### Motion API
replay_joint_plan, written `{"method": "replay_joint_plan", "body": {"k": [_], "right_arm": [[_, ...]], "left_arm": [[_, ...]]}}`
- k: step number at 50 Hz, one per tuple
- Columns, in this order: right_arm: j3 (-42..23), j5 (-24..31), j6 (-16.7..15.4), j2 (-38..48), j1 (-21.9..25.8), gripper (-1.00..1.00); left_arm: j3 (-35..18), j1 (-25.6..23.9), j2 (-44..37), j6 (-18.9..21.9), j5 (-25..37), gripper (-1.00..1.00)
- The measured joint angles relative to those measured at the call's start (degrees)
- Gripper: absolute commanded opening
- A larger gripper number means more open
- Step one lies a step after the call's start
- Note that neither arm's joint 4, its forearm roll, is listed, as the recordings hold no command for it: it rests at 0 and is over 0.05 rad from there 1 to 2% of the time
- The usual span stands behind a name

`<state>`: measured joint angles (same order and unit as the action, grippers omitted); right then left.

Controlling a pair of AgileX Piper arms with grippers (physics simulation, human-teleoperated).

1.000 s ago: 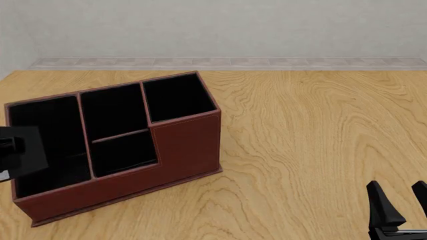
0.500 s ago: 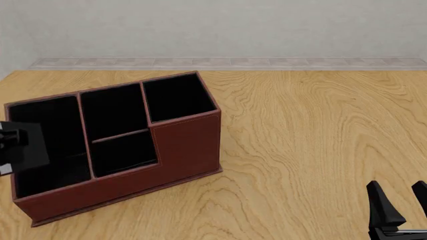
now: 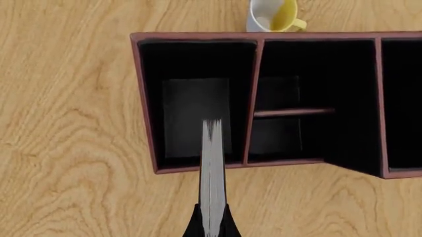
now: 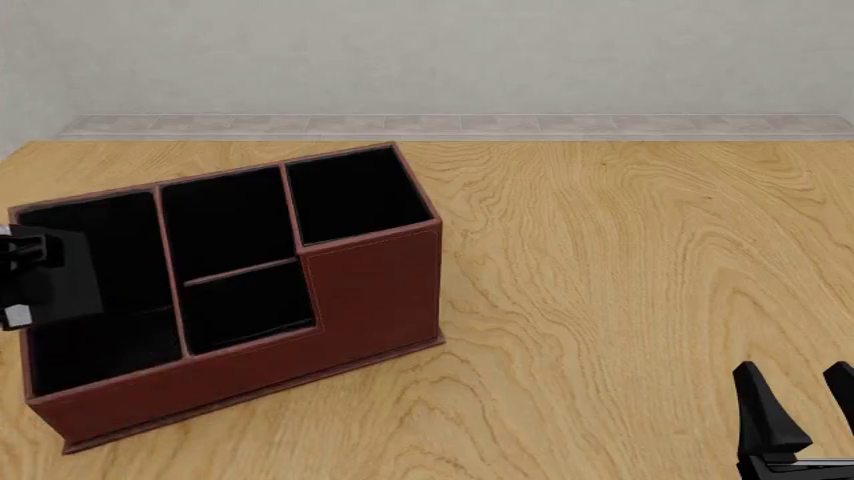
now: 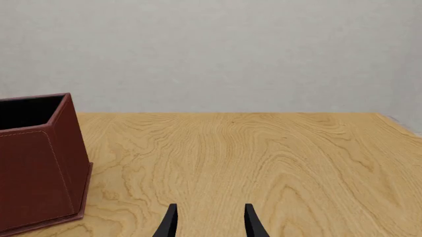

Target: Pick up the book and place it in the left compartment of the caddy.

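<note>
Where the caddy (image 4: 234, 290) sits angled on the left half of the desk (image 4: 627, 280), reddish-brown outside and black inside, with its stepped front wall facing the arms; holds four sections, the left compartment (image 4: 94, 290) long and undivided at the low end. Hanging above that compartment, the book (image 4: 60, 280), black-covered, held upright and edge-on, its lower corner dipping below the rim line in the front view. Seen along the left wrist, the book's (image 3: 212, 177) white page edge running straight out over the near wall toward the left compartment's (image 3: 194, 98) dark floor, with the caddy (image 3: 148, 98) square across that picture. Left claw (image 3: 212, 228) pinched tight on the book, black fingertips pressed against both covers; only a sliver of the left claw (image 4: 16, 262) visible at the front view's left edge. Beyond the caddy's far wall, a white mug (image 3: 272, 15) with a yellow interior and handle. Right claw (image 4: 801, 415) low at the near right, well apart from the caddy, spread apart and holding nothing, bare desk showing between the tips of the right claw (image 5: 209, 222)
</note>
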<state>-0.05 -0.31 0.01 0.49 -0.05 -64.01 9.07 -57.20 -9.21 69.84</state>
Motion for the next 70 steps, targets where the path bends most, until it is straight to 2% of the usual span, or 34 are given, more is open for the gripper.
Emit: {"method": "replay_joint_plan", "body": {"k": [37,70], "right_arm": [[0.0,0.0,0.0,0.0,0.0,1.00],[0.0,0.0,0.0,0.0,0.0,1.00]], "left_arm": [[-3.1,0.4,-5.8,-0.1,0.0,-1.00],[1.7,1.6,-9.5,1.2,-5.5,-1.00]]}}
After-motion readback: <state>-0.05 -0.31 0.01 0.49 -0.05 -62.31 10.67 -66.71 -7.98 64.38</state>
